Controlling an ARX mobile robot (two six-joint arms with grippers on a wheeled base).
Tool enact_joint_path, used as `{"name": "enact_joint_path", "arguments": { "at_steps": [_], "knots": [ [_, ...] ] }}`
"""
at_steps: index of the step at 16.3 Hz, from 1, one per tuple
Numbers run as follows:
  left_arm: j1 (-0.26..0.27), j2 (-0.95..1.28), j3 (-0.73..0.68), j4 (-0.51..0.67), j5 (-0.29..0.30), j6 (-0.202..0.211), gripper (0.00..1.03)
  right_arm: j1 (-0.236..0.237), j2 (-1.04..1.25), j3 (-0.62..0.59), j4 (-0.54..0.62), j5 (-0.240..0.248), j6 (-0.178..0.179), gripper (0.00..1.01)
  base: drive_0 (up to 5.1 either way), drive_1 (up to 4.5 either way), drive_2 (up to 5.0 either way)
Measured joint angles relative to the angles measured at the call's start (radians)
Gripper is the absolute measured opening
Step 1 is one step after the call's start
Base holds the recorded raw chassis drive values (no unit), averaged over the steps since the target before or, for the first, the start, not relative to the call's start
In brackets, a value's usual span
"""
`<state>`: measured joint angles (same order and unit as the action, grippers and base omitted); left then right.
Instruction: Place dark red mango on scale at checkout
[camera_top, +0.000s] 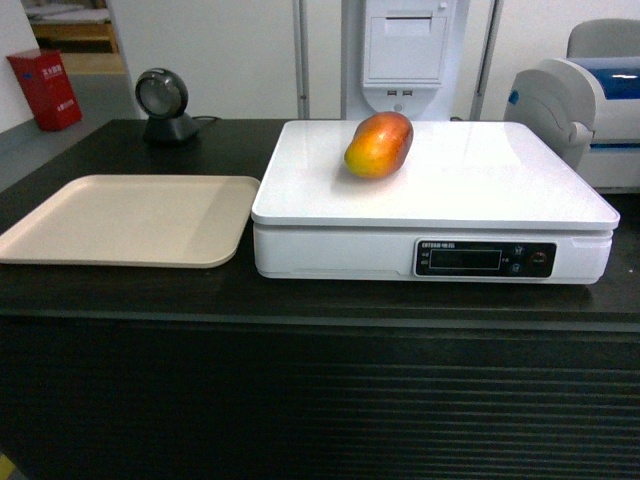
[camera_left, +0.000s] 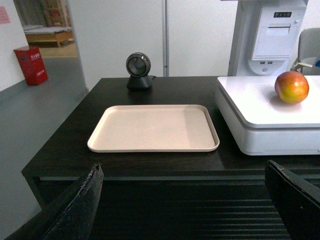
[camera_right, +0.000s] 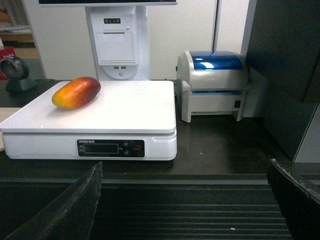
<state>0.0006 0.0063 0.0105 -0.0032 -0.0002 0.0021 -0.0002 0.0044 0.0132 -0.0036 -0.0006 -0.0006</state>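
Note:
The dark red mango (camera_top: 379, 144), red shading to orange-yellow, lies on the white scale (camera_top: 470, 190) on the black checkout counter (camera_top: 120, 290). The left wrist view shows the mango (camera_left: 291, 86) at the right on the scale (camera_left: 260, 112); the right wrist view shows the mango (camera_right: 76, 92) on the left half of the scale's plate (camera_right: 130, 107). My left gripper (camera_left: 184, 172) is open and empty, hanging in front of the counter's ribbed slats. My right gripper (camera_right: 185, 172) is also open and empty, below the counter edge. Neither gripper shows in the head view.
A flat beige tray (camera_top: 120, 218) lies left of the scale. A round black scanner (camera_top: 163, 103) stands at the back left. A white-and-blue printer (camera_right: 212, 85) sits right of the scale, a white kiosk (camera_top: 403, 50) behind it, a dark cabinet (camera_right: 290, 70) far right.

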Motion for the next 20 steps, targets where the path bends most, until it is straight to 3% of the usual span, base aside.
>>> {"name": "enact_joint_path", "arguments": {
  "at_steps": [20],
  "knots": [
    [0.000,0.000,0.000,0.000,-0.001,0.000,0.98,0.000,0.000,0.000,0.000,0.000,0.000,0.98,0.0,0.00,0.0]
  ]
}}
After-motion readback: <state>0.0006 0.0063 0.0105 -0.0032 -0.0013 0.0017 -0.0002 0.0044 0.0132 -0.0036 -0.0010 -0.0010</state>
